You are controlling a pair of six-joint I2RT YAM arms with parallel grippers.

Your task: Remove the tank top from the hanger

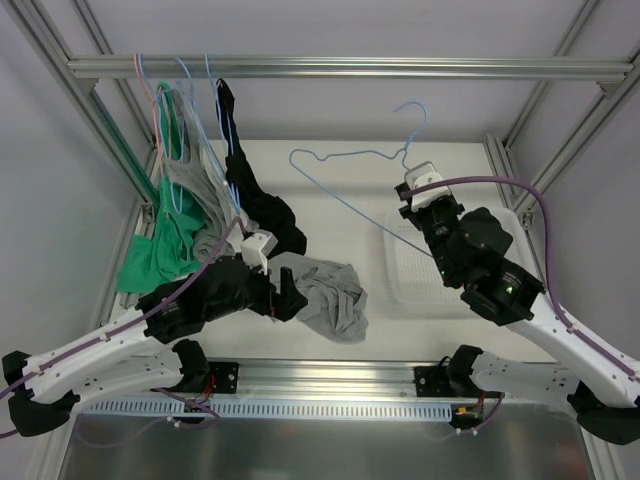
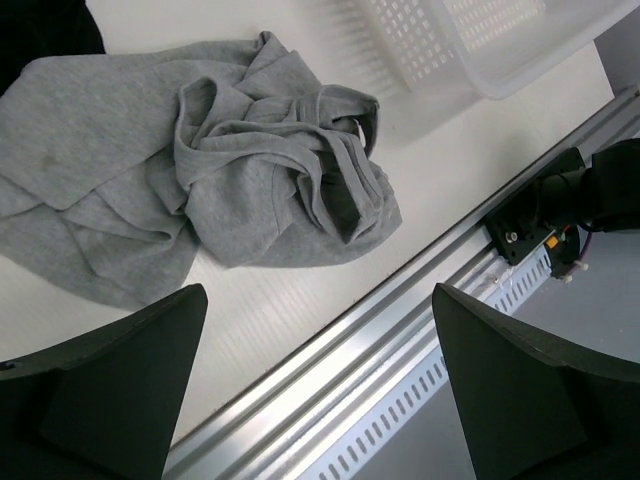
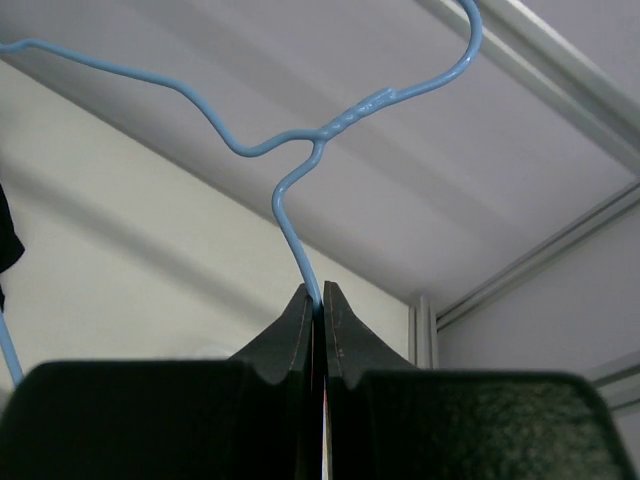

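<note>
The grey tank top (image 1: 332, 297) lies crumpled on the table, off any hanger; it also shows in the left wrist view (image 2: 230, 170). My left gripper (image 1: 290, 298) is open and empty just left of it, its jaws wide apart (image 2: 320, 390) over the table top. My right gripper (image 1: 412, 197) is raised and shut on the wire of a bare blue hanger (image 1: 340, 160). In the right wrist view the fingertips (image 3: 322, 296) pinch the hanger (image 3: 290, 215) just below its twisted neck.
Green (image 1: 160, 250), grey (image 1: 205, 205) and black (image 1: 255, 200) garments hang on hangers from the rail at the back left. A white perforated basket (image 1: 425, 275) sits on the table under the right arm, and also shows in the left wrist view (image 2: 470, 40).
</note>
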